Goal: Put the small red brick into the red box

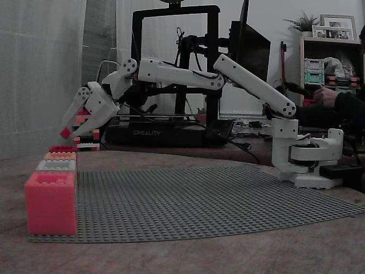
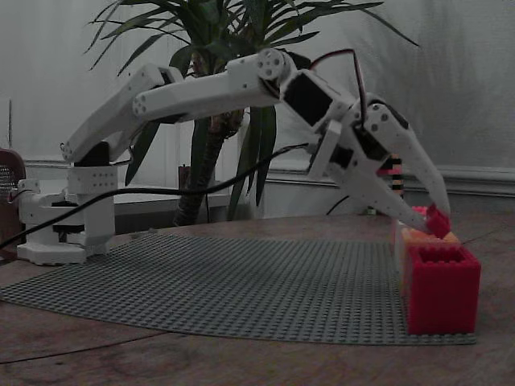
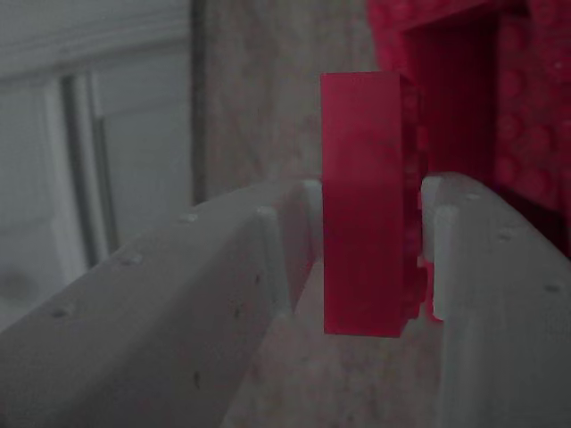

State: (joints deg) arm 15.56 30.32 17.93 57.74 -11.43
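Reaching out low over the grey baseplate (image 1: 217, 200), the white arm (image 1: 251, 83) angled its claw (image 1: 67, 133) downward, fingers clamped on the small red brick (image 3: 366, 205), which hung just above the red box (image 1: 63, 149).

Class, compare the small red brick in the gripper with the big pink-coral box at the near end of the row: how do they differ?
Size: the small red brick is tiny; the pink-coral box is far bigger. Support: the brick hangs above the row, pinched in the gripper; the box stands on the grey studded baseplate. Colour: the brick is deeper red, the box paler coral. Both are reddish toy-brick pieces.
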